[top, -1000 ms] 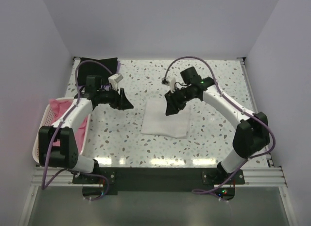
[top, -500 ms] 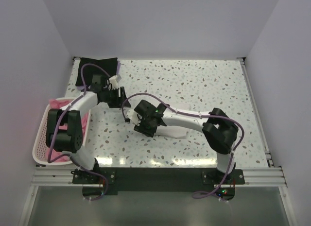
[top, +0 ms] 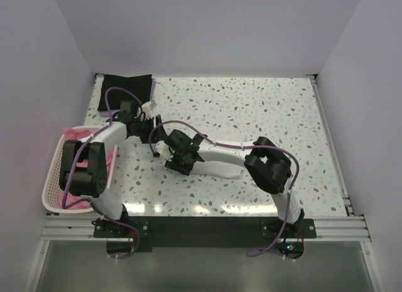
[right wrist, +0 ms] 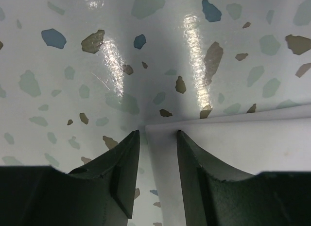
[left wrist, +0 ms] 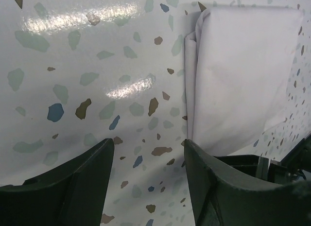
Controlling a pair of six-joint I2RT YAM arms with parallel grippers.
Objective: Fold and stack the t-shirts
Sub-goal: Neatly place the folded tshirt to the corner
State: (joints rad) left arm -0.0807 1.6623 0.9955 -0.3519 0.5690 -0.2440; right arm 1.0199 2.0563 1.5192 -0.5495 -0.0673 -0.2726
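A folded white t-shirt (top: 226,173) lies mid-table, largely covered by my right arm. My right gripper (top: 173,165) is low at its left corner. In the right wrist view the gripper (right wrist: 156,136) is open, one finger on each side of the shirt's (right wrist: 243,148) left edge. My left gripper (top: 154,134) is open and empty above bare table, left of the shirt. In the left wrist view the gripper (left wrist: 148,143) hovers with the white shirt (left wrist: 243,75) at upper right. A black t-shirt (top: 125,88) lies at the far left corner.
A pale pink lattice basket (top: 53,179) stands at the table's left edge with pink t-shirts (top: 78,138) in it. My right arm stretches across the table's middle from right to left. White walls close the table on three sides.
My right arm has swung from the shirt's far right side across it to its left corner and dropped low. My left gripper has moved lower.
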